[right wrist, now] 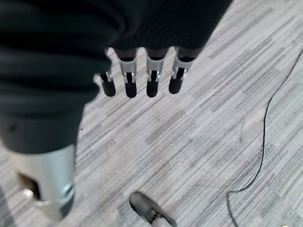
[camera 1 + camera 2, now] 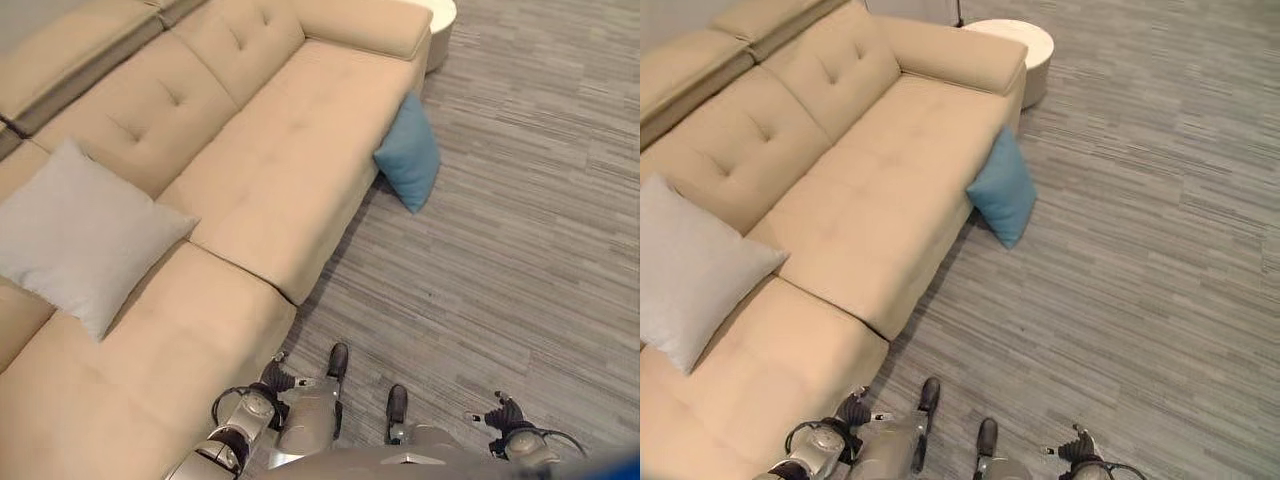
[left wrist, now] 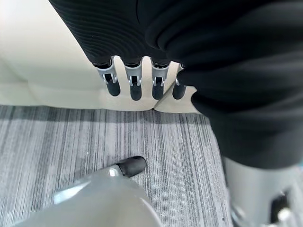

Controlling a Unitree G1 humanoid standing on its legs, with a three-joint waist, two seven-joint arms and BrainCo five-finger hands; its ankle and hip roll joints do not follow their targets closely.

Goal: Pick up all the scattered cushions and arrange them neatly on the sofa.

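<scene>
The left hand (image 3: 137, 82) hangs low at about seven o'clock in the head views, its fingers straight, side by side and holding nothing, just off the front edge of the sofa (image 2: 290, 170). The right hand (image 1: 142, 80) hangs at about five o'clock over bare floor (image 2: 520, 230), fingers likewise straight, relaxed and empty. Outward from the hands, a grey cushion (image 2: 80, 235) already lies on the sofa at nine o'clock, tilted cornerwise against the backrest. The blue cushion (image 2: 408, 150) stands on the floor at about one o'clock, leaning on the sofa's front near its far armrest, well apart from both hands. Fetching it probably calls for walking along the sofa and bending low, so the likely trouble is a foot nudging the cushion flat or under the sofa's edge, or the fingers closing on one soft corner so that the cushion sags and slips free on the lift. The floor is grey striped carpet, flat and open to the right. The sofa is beige with tufted back cushions, and a small round white table (image 2: 1025, 45) stands beyond its far end at twelve o'clock.
</scene>
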